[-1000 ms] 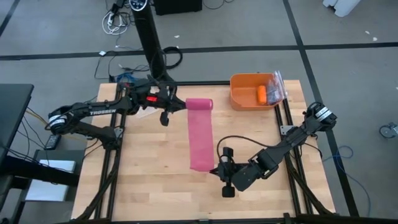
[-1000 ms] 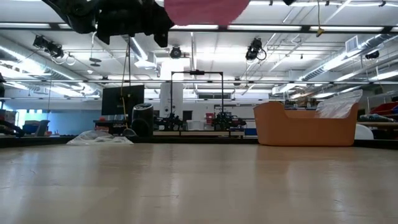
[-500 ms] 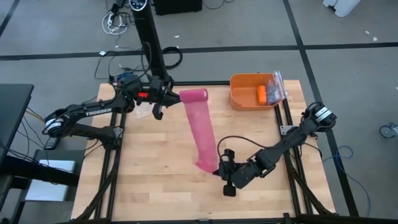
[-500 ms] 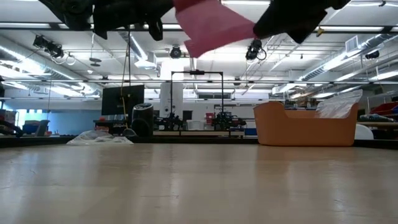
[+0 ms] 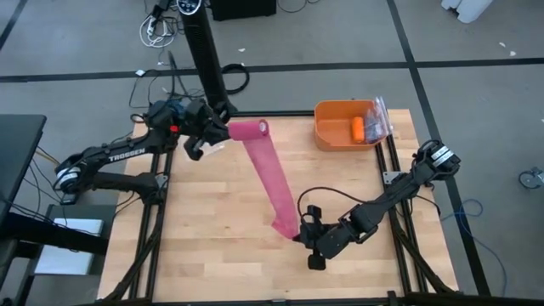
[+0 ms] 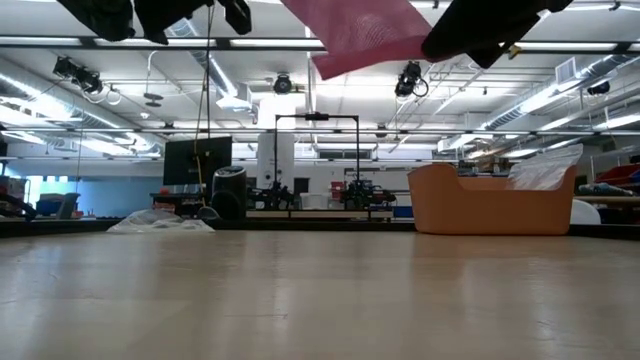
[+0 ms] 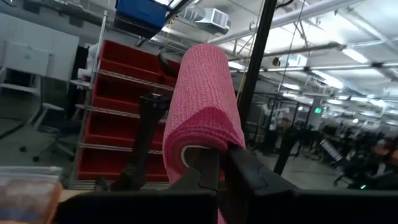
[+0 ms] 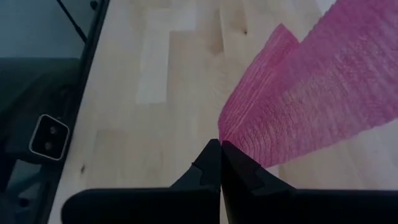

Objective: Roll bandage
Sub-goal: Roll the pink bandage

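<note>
I'm well along — my left gripper [image 5: 212, 136] holds the thick roll by its end at the core, my right gripper [image 5: 299, 235] clamps the free end, and only a length of strip hangs unrolled above the desk [image 5: 204, 246].

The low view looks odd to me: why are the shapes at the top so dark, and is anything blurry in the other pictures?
Low view: bright ceiling lights behind turn the arms into dark shapes. Right wrist view: the claw nearest the lens is soft, the pink bandage weave crisp. Left wrist view: the background is hazy.
</note>
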Controlling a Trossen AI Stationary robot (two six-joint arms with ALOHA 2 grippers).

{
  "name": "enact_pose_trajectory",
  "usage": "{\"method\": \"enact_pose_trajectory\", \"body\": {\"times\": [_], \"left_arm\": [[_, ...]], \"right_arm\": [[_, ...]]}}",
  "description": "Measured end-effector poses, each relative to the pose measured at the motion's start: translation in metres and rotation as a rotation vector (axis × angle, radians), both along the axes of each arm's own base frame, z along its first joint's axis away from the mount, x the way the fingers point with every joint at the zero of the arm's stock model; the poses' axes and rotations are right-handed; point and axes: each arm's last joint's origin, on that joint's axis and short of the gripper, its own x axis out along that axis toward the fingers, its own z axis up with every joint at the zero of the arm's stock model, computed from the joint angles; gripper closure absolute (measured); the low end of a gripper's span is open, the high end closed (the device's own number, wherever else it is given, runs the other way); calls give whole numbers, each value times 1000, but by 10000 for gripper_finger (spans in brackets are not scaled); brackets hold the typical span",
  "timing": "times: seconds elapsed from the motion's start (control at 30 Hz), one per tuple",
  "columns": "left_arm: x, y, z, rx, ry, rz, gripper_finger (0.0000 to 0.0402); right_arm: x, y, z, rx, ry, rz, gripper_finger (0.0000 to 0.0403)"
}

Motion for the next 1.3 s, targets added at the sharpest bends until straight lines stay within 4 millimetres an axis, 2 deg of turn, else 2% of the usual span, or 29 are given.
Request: {"method": "enact_pose_trajectory", "body": {"times": [0.17,0.27,0.47,0.6,0.8,1.13,1.3], "left_arm": [[-3,0,2,12,-17,23,389],[-3,6,0,47,-18,114,389],[2,19,-28,170,179,326,389],[4,24,-49,241,366,447,389],[7,22,-72,286,497,424,389],[3,-1,-127,298,525,328,389],[5,-21,-140,307,494,249,389]], "right_arm": [[0,1,0,11,8,14,403],[1,4,2,48,-12,27,403],[3,17,18,107,-107,66,403],[10,22,44,81,-186,80,403],[23,19,96,-27,-315,109,403],[36,-22,186,-263,-411,2,403],[40,-48,214,-350,-432,-30,403]]}}
